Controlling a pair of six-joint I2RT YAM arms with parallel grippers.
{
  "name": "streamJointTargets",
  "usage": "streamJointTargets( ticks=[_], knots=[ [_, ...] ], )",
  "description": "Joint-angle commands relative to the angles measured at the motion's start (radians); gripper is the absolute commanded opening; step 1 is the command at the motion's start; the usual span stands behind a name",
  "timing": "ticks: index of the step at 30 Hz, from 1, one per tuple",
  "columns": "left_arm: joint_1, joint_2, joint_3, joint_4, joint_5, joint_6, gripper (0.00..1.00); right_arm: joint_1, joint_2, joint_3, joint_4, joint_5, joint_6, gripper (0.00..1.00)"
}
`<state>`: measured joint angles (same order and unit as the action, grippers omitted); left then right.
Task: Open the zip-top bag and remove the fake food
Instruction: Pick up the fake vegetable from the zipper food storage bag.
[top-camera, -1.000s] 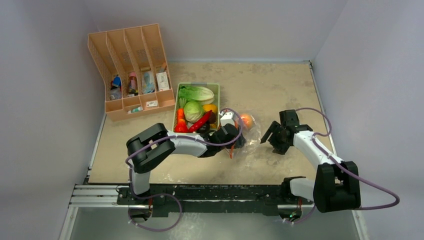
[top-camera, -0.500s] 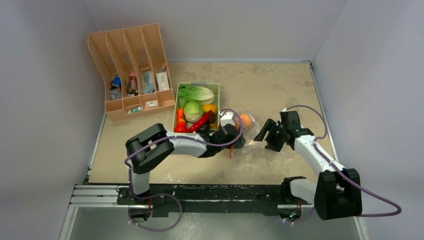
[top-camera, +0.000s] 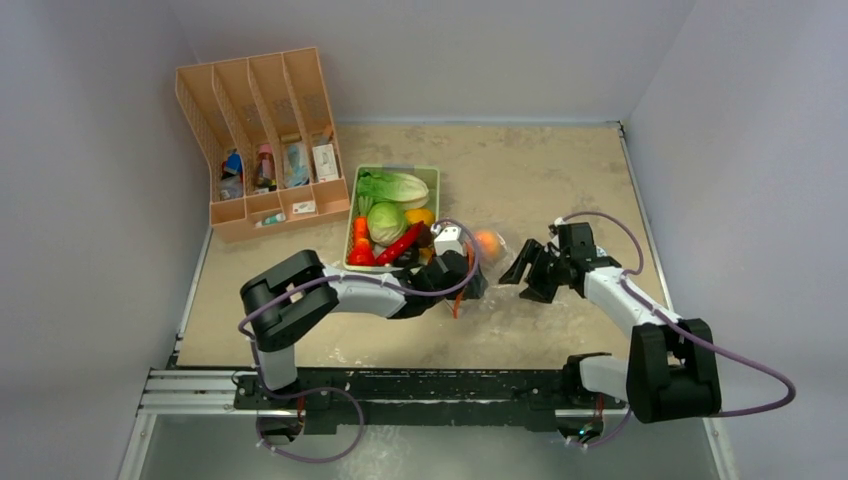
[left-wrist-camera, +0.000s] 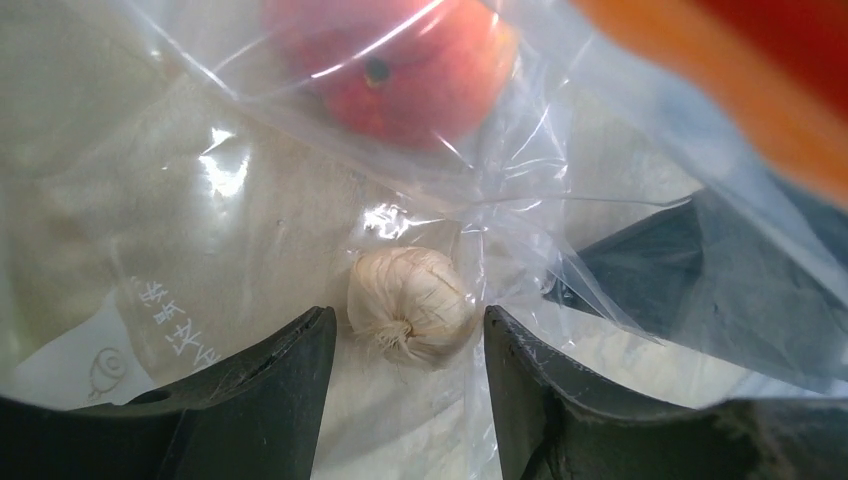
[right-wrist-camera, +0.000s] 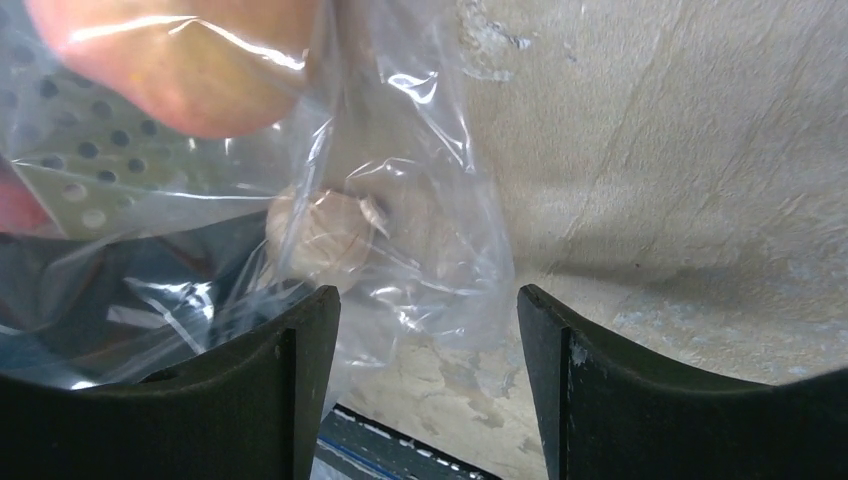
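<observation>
On a beige table, seen from above: a crumpled clear bag just right of a green tray of toy vegetables, between the two grippers. Inside the bag, a toy peach at the far end and a small beige piece nearer the arms. Left gripper low at the bag's left edge, jaws partly open, tips either side of the beige piece without pinching it, plastic film across the gap, nothing gripped. Orange-red zip strip blurred at the top right of the left wrist view. Right gripper at the bag's right edge, jaws wide apart, a loose fold of the bag between the tips, not clamped. Pink file rack at the far left, well apart from the bag
</observation>
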<state>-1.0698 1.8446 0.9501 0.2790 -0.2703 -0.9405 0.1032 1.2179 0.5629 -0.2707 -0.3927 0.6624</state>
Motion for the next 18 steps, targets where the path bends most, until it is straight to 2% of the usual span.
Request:
streamJointTargets(
  ticks=[1, 8, 10, 13, 18],
  knots=[
    [0.000, -0.097, -0.047, 0.090, -0.037, -0.030, 0.56, 0.006, 0.018, -0.021, 0.041, -0.052, -0.013, 0.69],
    [0.001, -0.085, -0.069, 0.214, 0.043, -0.034, 0.59, 0.006, 0.012, -0.015, 0.036, -0.041, -0.009, 0.69],
    [0.001, -0.069, -0.032, 0.120, -0.016, -0.037, 0.58, 0.006, 0.016, -0.012, 0.032, -0.039, -0.010, 0.69],
    [0.001, -0.048, 0.022, -0.016, -0.080, -0.035, 0.51, 0.006, 0.017, -0.015, 0.031, -0.036, -0.008, 0.69],
    [0.001, -0.050, 0.003, -0.009, -0.122, -0.075, 0.48, 0.006, 0.021, -0.020, 0.038, -0.037, -0.004, 0.69]
  ],
)
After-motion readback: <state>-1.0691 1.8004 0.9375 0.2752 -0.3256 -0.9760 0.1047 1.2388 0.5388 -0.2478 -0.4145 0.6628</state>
